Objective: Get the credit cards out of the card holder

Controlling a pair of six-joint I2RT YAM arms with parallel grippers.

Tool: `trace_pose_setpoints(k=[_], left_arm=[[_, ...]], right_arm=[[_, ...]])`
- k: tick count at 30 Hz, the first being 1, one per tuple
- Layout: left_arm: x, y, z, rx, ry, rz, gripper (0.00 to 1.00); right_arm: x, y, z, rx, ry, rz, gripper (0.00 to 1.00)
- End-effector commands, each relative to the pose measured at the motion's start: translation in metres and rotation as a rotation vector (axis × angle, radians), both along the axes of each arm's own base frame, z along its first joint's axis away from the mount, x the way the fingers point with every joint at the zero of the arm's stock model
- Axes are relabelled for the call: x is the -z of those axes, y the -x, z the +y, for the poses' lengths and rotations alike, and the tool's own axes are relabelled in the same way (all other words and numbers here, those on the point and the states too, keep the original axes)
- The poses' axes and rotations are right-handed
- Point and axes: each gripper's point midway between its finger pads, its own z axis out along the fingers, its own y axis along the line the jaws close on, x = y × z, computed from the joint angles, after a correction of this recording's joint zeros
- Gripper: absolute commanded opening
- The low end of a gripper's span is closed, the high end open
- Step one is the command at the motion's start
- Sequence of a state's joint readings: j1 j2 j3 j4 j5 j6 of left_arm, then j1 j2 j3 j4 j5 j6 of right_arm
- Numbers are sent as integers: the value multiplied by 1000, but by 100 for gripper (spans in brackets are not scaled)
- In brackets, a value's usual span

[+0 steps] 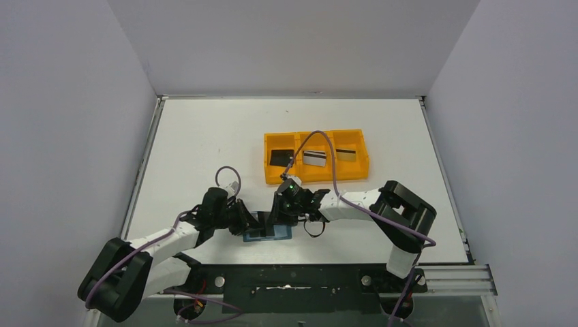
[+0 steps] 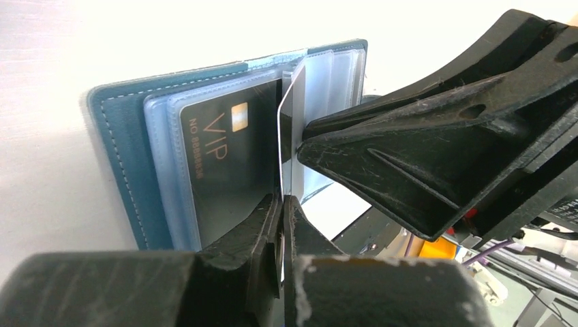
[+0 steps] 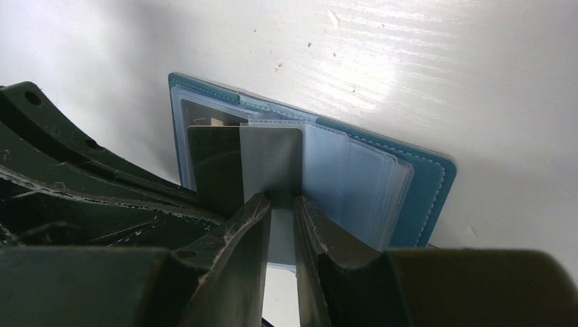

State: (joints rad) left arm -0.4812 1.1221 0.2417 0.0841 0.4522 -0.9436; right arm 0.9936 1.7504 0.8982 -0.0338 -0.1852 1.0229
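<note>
The teal card holder (image 1: 267, 233) lies open on the table between my two grippers. In the left wrist view it (image 2: 119, 136) shows a black VIP card (image 2: 225, 163) inside a clear sleeve. A black credit card stands up out of the sleeves, seen edge-on in the left wrist view (image 2: 292, 102). My left gripper (image 2: 281, 204) is shut on this card's lower edge. My right gripper (image 3: 283, 201) has its jaws a narrow gap apart, with the tips against the card's face and nothing clamped between them. Its fingers (image 2: 409, 157) fill the right of the left wrist view.
The orange three-compartment tray (image 1: 317, 178) stands just behind the grippers. It holds a black card (image 1: 280, 157) on the left and silver-grey cards in the middle (image 1: 314, 158) and a gold one on the right (image 1: 346, 154). White walls enclose the table.
</note>
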Motion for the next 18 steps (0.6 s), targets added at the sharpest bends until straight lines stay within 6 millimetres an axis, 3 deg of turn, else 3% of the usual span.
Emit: trace_pose_setpoints(k=[1, 6, 10, 15, 18], left_arm=[[-14, -18, 4, -43, -34, -65, 0], [-34, -28, 20, -94, -125, -117, 0], [-55, -34, 22, -98, -137, -158, 0], [-74, -37, 24, -98, -146, -187, 0], [-81, -40, 31, -139, -163, -212, 0]], right_arm=[[17, 2, -16, 40, 80, 28, 20], [15, -9, -47, 136, 228, -23, 18], [1, -20, -52, 155, 240, -79, 18], [-46, -45, -45, 125, 251, -219, 18], [-74, -53, -30, 96, 188, -276, 20]])
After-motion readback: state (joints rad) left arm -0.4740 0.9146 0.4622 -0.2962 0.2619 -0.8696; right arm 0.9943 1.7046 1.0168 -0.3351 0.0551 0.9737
